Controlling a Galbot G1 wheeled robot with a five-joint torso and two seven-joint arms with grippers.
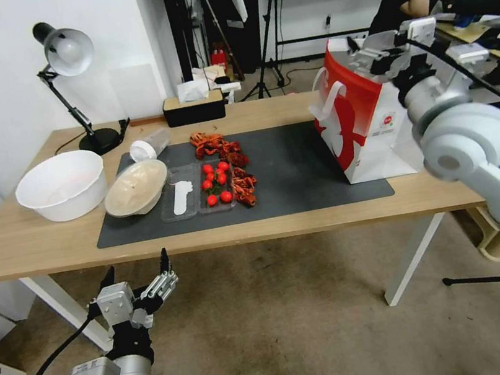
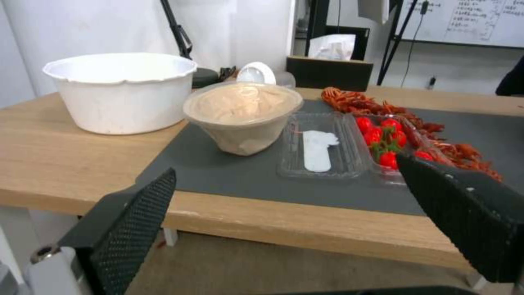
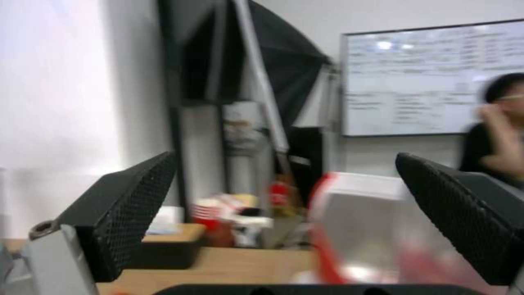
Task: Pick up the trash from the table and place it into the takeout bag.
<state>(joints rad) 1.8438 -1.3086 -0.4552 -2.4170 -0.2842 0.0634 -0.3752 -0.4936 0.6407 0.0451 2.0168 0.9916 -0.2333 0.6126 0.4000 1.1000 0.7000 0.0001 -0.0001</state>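
Left gripper is held level in front of the table's front edge, a little above table height, near its left end, fingers spread wide, holding nothing. Right gripper is raised over the open top of the takeout bag, fingers wide apart in the right wrist view, nothing between them.

Takeout bag stands upright at the mat's right edge, near the table's right end; what's inside can't be made out.

Trash on the table:
- tan bowl on the mat's left edge, tilted, covered with clear wrap over a beige filling
- clear tub with white lid, lying on its side at the mat's back-left corner, just behind the bowl; contents can't be made out

Other items:
- big white bowl on bare wood left of the mat, just beside the tan bowl; looks empty
- open clear tray right of the tan bowl: one half holds a white flat piece, the other red tomatoes
- red crayfish shells loose on the mat, behind and right of the tray
- desk lamp at the back-left corner, tissue box along the back edge
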